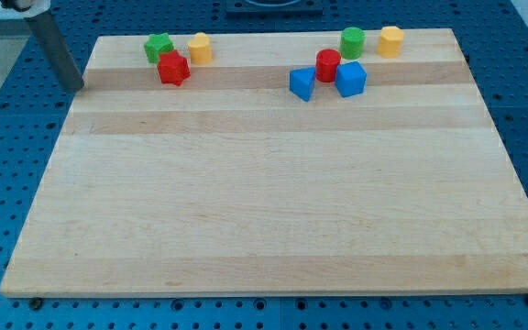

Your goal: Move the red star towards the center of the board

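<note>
My tip (74, 86) sits at the board's (246, 211) left edge, bare, touching nothing, well left of the red star (173, 69). The star lies near the top, just below the green block (159, 47). Next: get behind it and push down-right.

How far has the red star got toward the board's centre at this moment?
Part of the way. The red star sits near the view's top-left, just below the green block and yellow block, far from the board centre. My tip is off the board's left edge, apart from the star. Most of the push toward the centre remains.
</note>
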